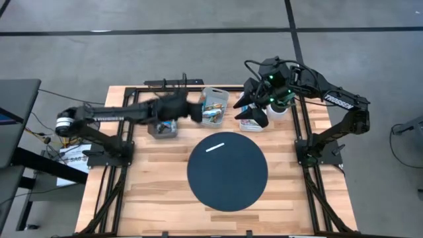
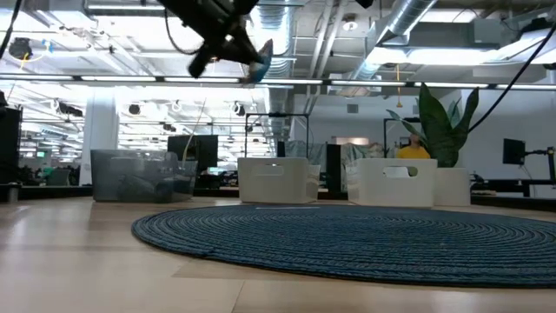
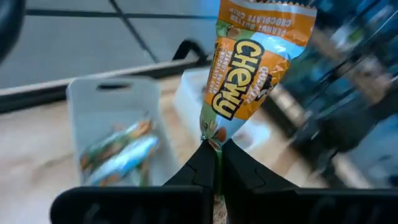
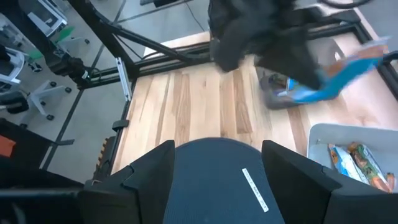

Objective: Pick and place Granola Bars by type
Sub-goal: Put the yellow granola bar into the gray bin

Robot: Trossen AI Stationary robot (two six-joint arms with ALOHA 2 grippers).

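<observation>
My left gripper (image 3: 217, 148) is shut on a granola bar (image 3: 249, 68) in an orange and blue wrapper. It is high above the table, between the grey bin (image 1: 163, 127) and the white bin (image 1: 215, 106); the low view shows the bar (image 2: 261, 59) up near the picture's top. More bars lie in the grey bin (image 3: 115, 155) and in the white bin (image 4: 357, 160). My right gripper (image 4: 217, 149) is open over the white bins at the far right (image 1: 254, 119), touching nothing. My left gripper pinches the bar's crimped end (image 3: 215, 134) between its two fingers (image 3: 199, 165). The rest of the bar sticks out beyond the fingertips. The bar is lifted clear of the table and bins.
A round dark blue woven mat (image 1: 228, 170) covers the table's middle, with a thin white strip (image 1: 215, 146) lying on its far part. Bins stand in a row along the far edge. Bare wood lies left and right of the mat.
</observation>
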